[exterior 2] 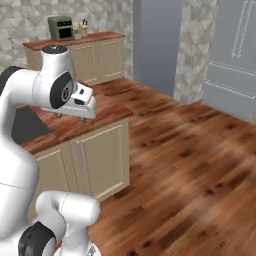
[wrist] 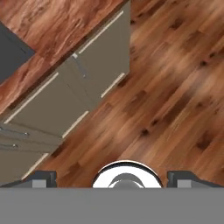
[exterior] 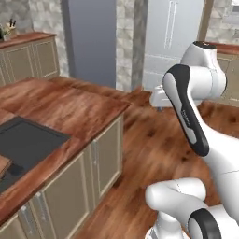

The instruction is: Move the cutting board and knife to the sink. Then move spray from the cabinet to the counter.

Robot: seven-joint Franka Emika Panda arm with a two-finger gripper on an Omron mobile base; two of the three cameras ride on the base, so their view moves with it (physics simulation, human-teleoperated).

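Note:
The reddish-brown counter [exterior: 70,109] tops an island with beige panelled doors [wrist: 65,100]. A black rectangular recess [exterior: 28,144] is set into it at the left; it looks like the sink, and no faucet shows. A brown wooden corner [exterior: 3,165], likely the cutting board, pokes in at the left edge over that recess. My gripper [wrist: 114,177] hangs high beside the island's end and points down at the cabinet doors and floor. Its fingertips [wrist: 41,177] stand wide apart, open, with nothing between them. The hand [exterior 2: 82,102] shows level with the counter's corner. The knife and the spray are out of view.
A second counter with beige cabinets [exterior 2: 95,55] runs along the stone back wall and carries a green-grey appliance [exterior 2: 61,27] and a utensil holder [exterior 2: 83,27]. A pale fridge [exterior 2: 235,55] stands at the right. Wooden floor [exterior 2: 190,165] stretches open to the right of the island.

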